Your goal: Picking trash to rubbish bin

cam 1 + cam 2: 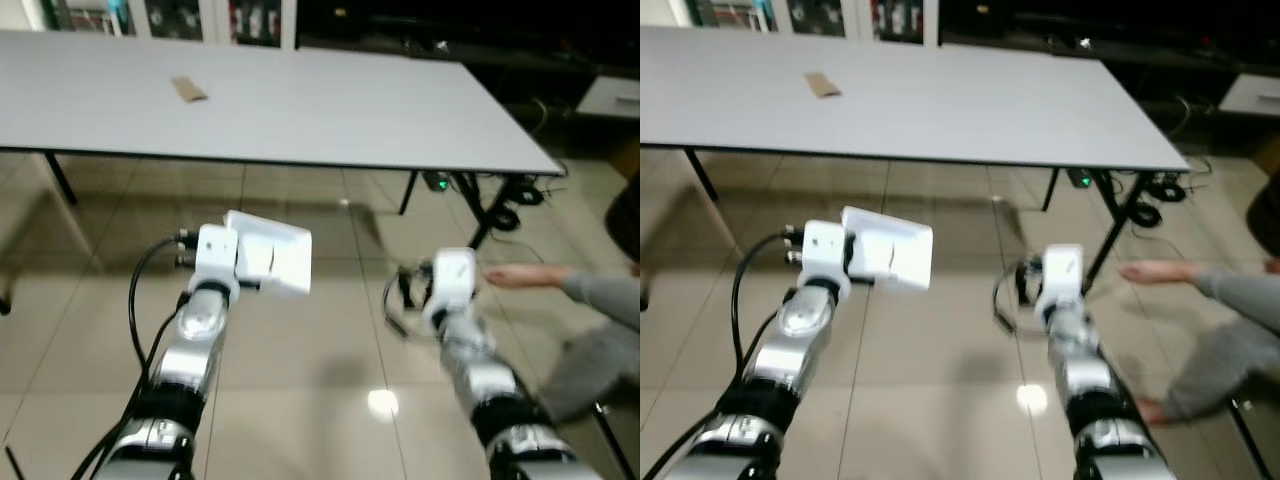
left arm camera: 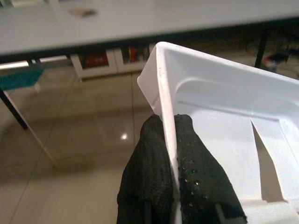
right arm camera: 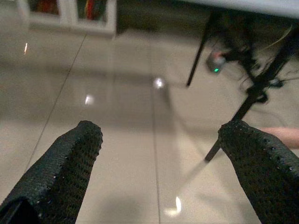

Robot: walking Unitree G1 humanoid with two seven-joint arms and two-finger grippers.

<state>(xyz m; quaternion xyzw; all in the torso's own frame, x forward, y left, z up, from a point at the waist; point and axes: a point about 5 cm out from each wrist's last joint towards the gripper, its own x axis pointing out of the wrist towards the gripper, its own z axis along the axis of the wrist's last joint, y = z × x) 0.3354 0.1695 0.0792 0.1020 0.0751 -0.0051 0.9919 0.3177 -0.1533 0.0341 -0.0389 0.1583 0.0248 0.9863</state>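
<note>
My left gripper [image 2: 169,140] is shut on the rim of a white plastic tray [image 1: 268,253], held up over the tiled floor in front of the table. The wrist view shows both black fingers [image 2: 149,172] pinching the tray's [image 2: 224,121] thin wall, with the moulded inside facing the camera. My right gripper [image 3: 161,135] stands open above the floor with nothing between its fingers; its wrist [image 1: 450,280] is level with the left one. A small brown scrap [image 1: 188,89] lies on the grey table [image 1: 300,110].
A person sits at the right, one hand [image 1: 515,275] reaching out close to my right arm. Black table legs [image 1: 485,215] and cables with a green light [image 1: 440,183] stand under the table's right end. Cabinets [image 1: 180,18] line the back wall.
</note>
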